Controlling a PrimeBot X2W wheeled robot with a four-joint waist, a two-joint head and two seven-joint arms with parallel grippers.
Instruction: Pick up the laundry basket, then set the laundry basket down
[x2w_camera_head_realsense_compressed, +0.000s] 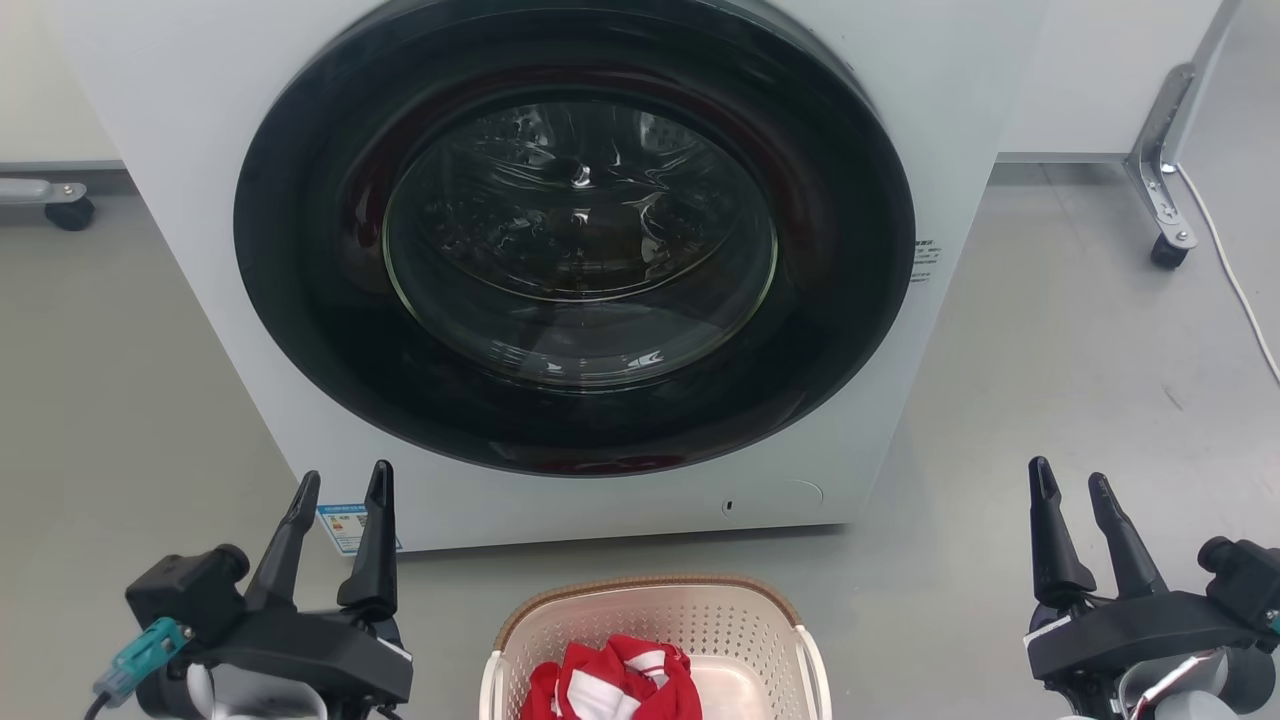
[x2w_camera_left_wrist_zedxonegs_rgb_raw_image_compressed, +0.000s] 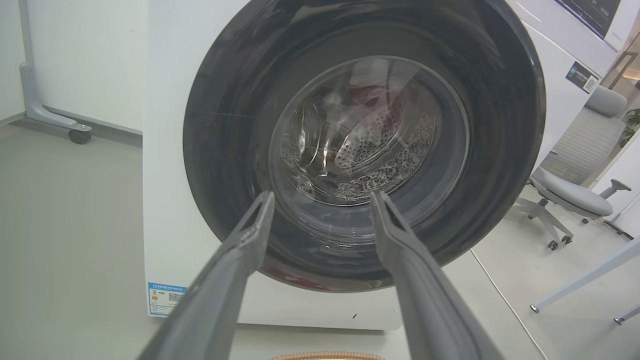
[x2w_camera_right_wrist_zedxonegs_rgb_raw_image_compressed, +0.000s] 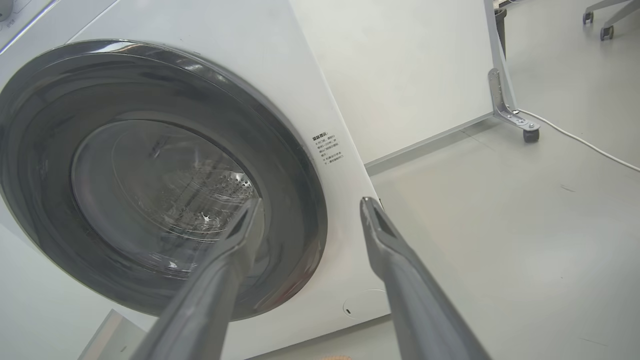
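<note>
perforated cream laundry basket holds crumpled red-white cloth.

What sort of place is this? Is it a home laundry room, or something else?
Probably a lab or office corner set up for laundry, not a home: a washer with a laundry basket before it, a white partition on wheels behind, and an office chair nearby.
</note>
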